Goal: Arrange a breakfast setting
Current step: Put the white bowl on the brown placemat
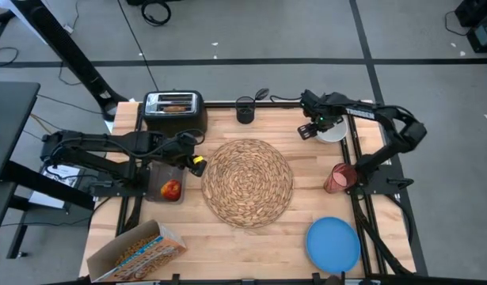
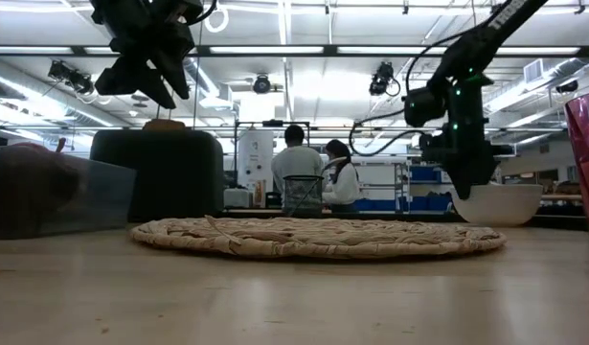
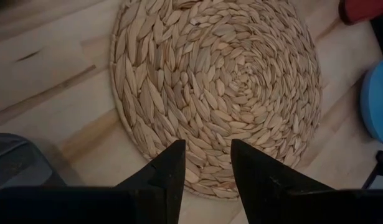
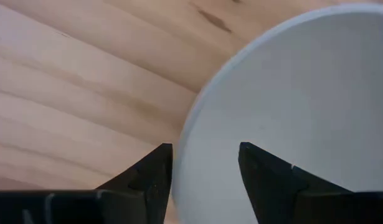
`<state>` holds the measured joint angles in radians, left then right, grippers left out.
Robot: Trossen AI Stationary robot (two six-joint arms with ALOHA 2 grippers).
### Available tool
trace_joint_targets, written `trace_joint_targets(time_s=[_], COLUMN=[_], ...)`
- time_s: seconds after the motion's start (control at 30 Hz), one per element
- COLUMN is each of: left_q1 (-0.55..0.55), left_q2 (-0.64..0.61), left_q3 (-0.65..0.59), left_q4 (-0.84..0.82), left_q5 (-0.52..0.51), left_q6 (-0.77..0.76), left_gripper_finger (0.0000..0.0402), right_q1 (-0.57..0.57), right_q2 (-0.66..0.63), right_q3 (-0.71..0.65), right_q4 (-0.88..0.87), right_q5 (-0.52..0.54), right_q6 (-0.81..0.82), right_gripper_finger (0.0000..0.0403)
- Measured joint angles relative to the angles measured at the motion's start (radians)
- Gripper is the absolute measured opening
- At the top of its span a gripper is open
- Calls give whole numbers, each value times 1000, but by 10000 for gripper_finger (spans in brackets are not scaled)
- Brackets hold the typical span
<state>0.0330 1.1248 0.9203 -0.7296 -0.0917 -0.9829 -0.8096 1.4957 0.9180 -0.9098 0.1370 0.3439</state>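
Right fingers [image 4: 205,171] straddle white bowl [image 4: 303,106] rim, pointing down.

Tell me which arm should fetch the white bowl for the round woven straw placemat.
Right. The right gripper is open and straddles the rim of the white bowl at the table's far right. The left gripper hangs open over the edge of the round woven straw placemat, far from the bowl.
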Motion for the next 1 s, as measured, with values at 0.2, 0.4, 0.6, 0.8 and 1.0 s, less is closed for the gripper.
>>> trace_joint_targets(time_s=[0.2,0.4,0.6,0.8,1.0], left_q1=[0,0,0,0,0], left_q2=[0,-1,-1,-30,-93], left_q3=[0,0,0,-1,-1], left_q4=[1,1,0,-2,0], left_q5=[0,0,0,8,9], left_q6=[0,5,29,54,103], left_gripper_finger=[134,134,134,134,134], right_q1=[1,4,38,213,470], right_q2=[43,15,-51,-130,-136], right_q3=[0,0,44,166,280], right_q4=[10,15,-75,-130,-109], right_q5=[8,12,31,3,-83], right_q6=[0,1,-3,-122,-276], right_gripper_finger=[111,19,13,7,6])
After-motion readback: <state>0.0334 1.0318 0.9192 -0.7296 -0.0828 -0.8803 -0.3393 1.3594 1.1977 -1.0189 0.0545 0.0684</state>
